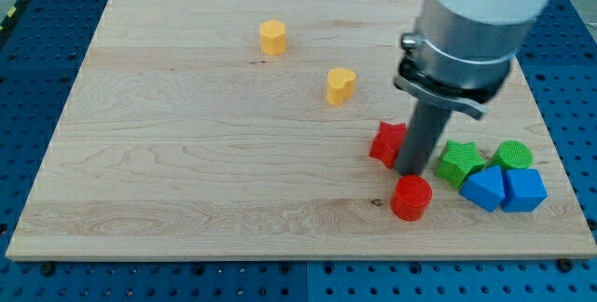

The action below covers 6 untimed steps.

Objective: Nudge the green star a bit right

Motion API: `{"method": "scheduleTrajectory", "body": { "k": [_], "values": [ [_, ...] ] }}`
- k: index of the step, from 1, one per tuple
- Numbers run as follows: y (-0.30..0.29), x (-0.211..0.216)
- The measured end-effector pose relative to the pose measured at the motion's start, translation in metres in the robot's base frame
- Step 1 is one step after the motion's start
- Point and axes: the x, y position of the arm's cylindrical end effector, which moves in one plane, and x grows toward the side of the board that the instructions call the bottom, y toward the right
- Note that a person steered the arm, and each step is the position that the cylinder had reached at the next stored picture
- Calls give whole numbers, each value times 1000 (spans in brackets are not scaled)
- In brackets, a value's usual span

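A big wooden board (187, 153) lies flat on a blue table full of little holes (28, 78). The robot's arm (476, 22) comes down from the view's top right. It is fat and grey-white, with a metal ring, and it ends in a straight dark rod (422, 139). There is no claw or hand on it, so nothing can open or close, and it holds nothing.

The rod's tip (411, 171) rests on the board. It stands between two blocks. The red star-shaped block (386, 143) is just to the view's left of the rod and looks to be touching it. The green star-shaped block (459, 162) is just to the view's right of the tip. I cannot tell if the tip touches the green star.

The green star sits near the board's lower right part. Right beside it, further to the view's right, is a round green block (514, 156). Below those two are two blue blocks, one blue block with slanted sides (483, 190) and one blue cube-like block (523, 191). These four are packed close together.

A round red block (411, 198) sits just below the tip.

Well apart, toward the view's top, are two yellow blocks. One yellow block with flat sides (272, 37) is near the top middle. The yellow heart-shaped block (340, 86) is lower and closer to the arm.
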Motion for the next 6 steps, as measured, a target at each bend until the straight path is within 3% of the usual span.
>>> {"method": "scheduleTrajectory", "body": {
  "k": [2, 5, 6],
  "values": [
    [-60, -23],
    [55, -24],
    [55, -43]
  ]
}}
